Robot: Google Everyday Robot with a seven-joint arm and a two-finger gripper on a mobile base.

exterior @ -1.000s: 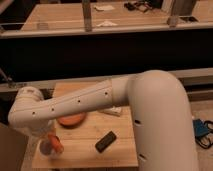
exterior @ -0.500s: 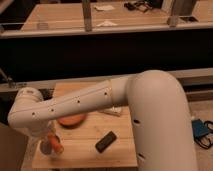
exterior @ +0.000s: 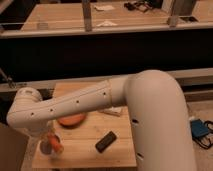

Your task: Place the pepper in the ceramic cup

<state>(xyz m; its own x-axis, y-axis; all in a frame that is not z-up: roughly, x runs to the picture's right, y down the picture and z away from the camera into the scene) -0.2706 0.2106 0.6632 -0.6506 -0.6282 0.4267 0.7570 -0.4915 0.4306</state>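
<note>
My gripper is over the front left corner of the wooden table, at the end of the white arm that crosses the view. The slim orange-red pepper sits right at the fingertips, and the gripper is shut on it, well above the tabletop. The ceramic cup shows right under the pepper. A pale thing peeks out under the arm at mid-table.
A wide flat orange dish lies just behind and to the right of the gripper. A black rectangular block lies at an angle toward the table's front. A dark counter runs along the back, and blue items lie on the floor to the right.
The arm has stayed over the front left corner. The gripper has closed in on the pepper.
</note>
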